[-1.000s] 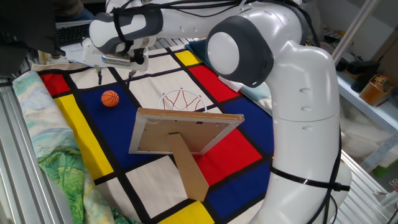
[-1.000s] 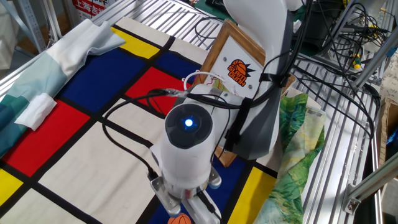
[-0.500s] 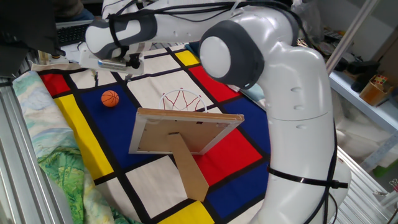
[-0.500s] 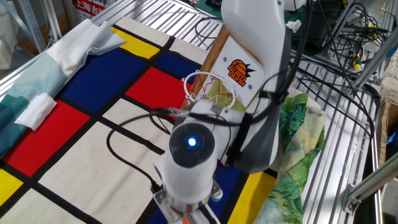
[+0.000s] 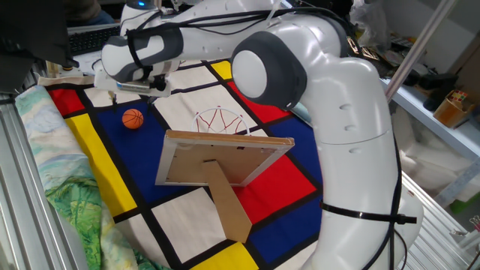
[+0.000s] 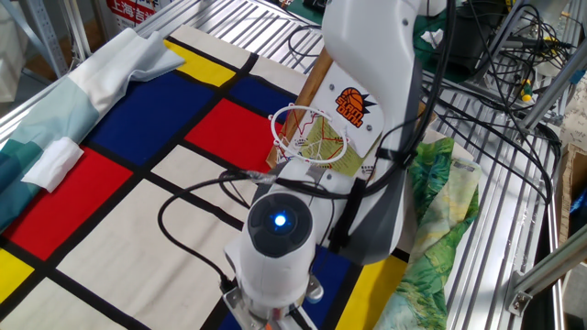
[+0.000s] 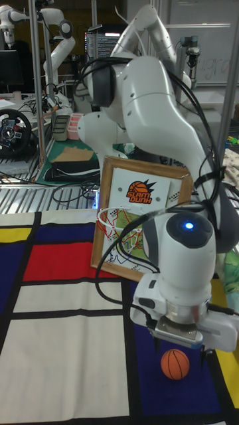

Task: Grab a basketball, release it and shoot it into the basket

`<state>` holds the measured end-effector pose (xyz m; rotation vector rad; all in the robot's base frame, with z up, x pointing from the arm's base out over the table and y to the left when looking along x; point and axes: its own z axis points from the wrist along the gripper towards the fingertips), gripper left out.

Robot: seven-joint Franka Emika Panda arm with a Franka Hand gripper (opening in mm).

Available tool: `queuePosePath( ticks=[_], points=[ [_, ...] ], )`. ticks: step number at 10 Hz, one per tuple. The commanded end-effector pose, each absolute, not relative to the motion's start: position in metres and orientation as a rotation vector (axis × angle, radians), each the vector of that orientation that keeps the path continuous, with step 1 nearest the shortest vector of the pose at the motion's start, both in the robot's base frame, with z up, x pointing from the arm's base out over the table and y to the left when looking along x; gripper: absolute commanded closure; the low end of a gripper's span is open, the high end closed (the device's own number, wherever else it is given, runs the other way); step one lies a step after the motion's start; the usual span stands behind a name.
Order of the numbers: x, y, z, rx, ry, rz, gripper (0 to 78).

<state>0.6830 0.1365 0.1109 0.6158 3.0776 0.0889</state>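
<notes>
The basketball (image 5: 133, 118) is a small orange ball with black seams, lying on the blue square of the checkered cloth (image 7: 176, 364). My gripper (image 7: 178, 352) hangs open just above it, one finger on each side, not touching. In one fixed view the gripper (image 5: 134, 96) sits just behind and above the ball. The basket (image 5: 221, 120) is a white hoop with a red net, fixed to a wood-framed board (image 7: 143, 189) standing on a cardboard prop. The hoop (image 6: 307, 137) also shows beyond my wrist in the other fixed view, where the wrist hides the ball.
A green patterned cloth (image 5: 71, 202) is bunched along the table's edge. A folded white cloth (image 6: 55, 160) and a pale blue one (image 6: 119, 64) lie on the far side. Cables (image 6: 504, 55) and metal rails (image 6: 486, 211) run behind the board.
My gripper has come down over the ball, uncovering more of the hoop in the other fixed view. The ball has stayed in place.
</notes>
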Motion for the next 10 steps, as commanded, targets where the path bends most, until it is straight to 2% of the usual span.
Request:
queuePosePath(
  ticks=[1, 5, 10],
  points=[
    [0.689, 0.136, 0.103, 0.605, 3.063, 0.094, 0.1],
    [0.693, 0.142, 0.081, 0.588, 3.033, 0.090, 0.1],
    [0.695, 0.137, 0.079, 0.545, 3.035, 0.050, 0.1]
  ],
)
